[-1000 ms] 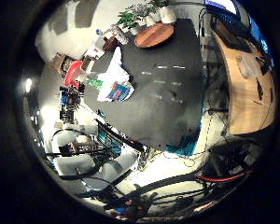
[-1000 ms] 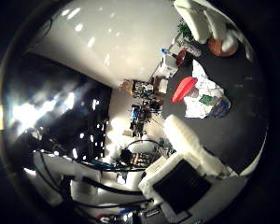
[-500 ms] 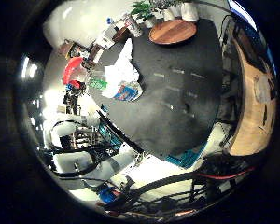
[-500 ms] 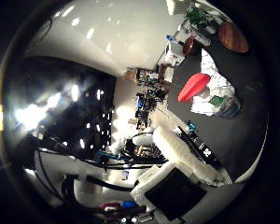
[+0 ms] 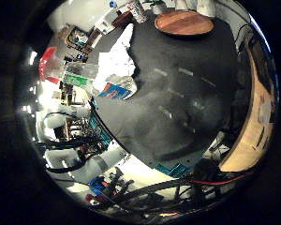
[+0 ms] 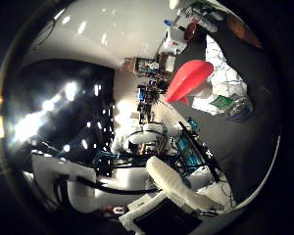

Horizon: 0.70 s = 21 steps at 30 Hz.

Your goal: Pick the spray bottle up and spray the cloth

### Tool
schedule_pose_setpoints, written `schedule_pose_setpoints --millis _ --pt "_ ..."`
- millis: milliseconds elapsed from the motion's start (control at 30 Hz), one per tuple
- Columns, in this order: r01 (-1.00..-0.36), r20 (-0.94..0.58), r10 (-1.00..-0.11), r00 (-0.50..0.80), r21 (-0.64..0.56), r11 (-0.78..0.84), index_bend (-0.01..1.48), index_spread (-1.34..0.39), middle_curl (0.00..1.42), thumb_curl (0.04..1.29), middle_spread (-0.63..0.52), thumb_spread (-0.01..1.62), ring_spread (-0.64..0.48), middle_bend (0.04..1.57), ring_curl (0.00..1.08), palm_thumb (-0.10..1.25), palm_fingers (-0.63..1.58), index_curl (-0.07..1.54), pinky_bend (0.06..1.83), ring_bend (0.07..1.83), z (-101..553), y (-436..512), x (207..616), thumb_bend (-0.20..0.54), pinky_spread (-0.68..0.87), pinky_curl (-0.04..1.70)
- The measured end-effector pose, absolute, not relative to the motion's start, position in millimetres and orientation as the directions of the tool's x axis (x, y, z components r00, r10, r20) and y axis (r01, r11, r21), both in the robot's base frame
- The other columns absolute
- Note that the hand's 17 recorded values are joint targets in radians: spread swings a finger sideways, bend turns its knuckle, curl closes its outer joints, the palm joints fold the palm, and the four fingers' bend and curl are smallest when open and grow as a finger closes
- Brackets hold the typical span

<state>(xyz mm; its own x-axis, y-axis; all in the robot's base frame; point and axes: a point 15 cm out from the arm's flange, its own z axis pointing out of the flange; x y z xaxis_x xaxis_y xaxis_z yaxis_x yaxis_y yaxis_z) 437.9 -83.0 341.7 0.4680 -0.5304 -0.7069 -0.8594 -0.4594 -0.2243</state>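
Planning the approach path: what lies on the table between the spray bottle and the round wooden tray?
Only the white cloth, beside the spray bottle, then bare black table with pale light reflections up to the wooden tray, per the little finger side view.

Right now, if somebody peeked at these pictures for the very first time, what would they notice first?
Probably the spray bottle with its bright red top, standing at the edge of the black table. Right beside it lies the crumpled white cloth. A round wooden tray sits at the table's far end, and one of the hand's white fingers reaches into the thumb side view.
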Motion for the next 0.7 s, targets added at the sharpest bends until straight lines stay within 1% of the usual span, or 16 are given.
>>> schedule_pose_setpoints --millis 133,267,400,700 --pt "-0.854 -0.705 -0.525 0.477 -0.231 -0.467 0.16 -0.37 0.29 0.3 0.03 0.97 0.08 0.18 0.26 0.54 0.0 0.29 0.36 0.24 341 -77 442 -0.027 0.3 0.36" --pt "-0.849 -0.69 -0.529 0.494 -0.252 -0.464 0.17 -0.37 0.29 0.29 0.03 0.97 0.07 0.19 0.26 0.53 0.01 0.29 0.35 0.23 337 -69 455 -0.028 0.29 0.35" --pt "-0.844 -0.703 -0.506 0.5 -0.264 -0.466 0.16 -0.37 0.3 0.3 0.03 0.96 0.06 0.19 0.26 0.55 0.03 0.29 0.34 0.22 327 -53 467 -0.027 0.29 0.34" --pt "-0.845 -0.727 -0.484 0.487 -0.253 -0.47 0.16 -0.37 0.31 0.3 0.03 0.96 0.05 0.19 0.27 0.56 0.05 0.28 0.33 0.2 305 -39 478 -0.027 0.29 0.33"
